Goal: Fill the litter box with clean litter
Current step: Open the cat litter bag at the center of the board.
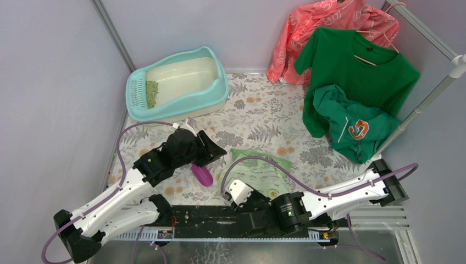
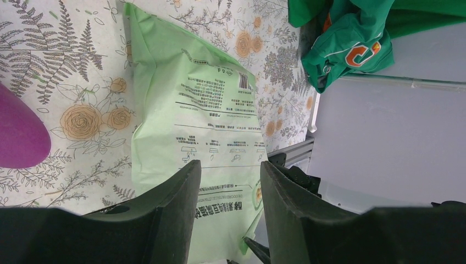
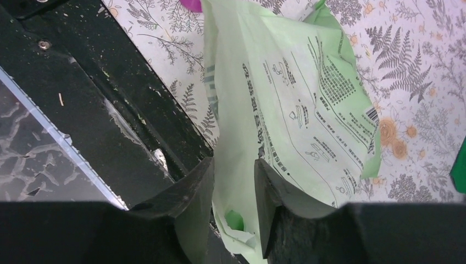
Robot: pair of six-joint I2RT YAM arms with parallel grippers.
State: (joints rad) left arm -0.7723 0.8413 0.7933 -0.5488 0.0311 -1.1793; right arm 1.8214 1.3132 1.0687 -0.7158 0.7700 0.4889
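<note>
Litter box (image 1: pixel 178 82) far left, at the rear; only a small patch of clean litter (image 1: pixel 151 93) lies by its grate (image 1: pixel 137 93). Left gripper (image 2: pixel 228 168) released, jaws apart, nothing between them. Purple scoop (image 1: pixel 202 175) just beside it. Litter bag (image 3: pixel 308 93) centre: thin, limp, likely slippery film, probably bottom-heavy if part full. Best taken by the folded edge. Right gripper (image 3: pixel 233 162) straddles that edge; pinched or not, cannot tell.

Far-left litter box (image 1: pixel 187 77) holds a small patch of clean litter (image 1: pixel 151 93).
</note>
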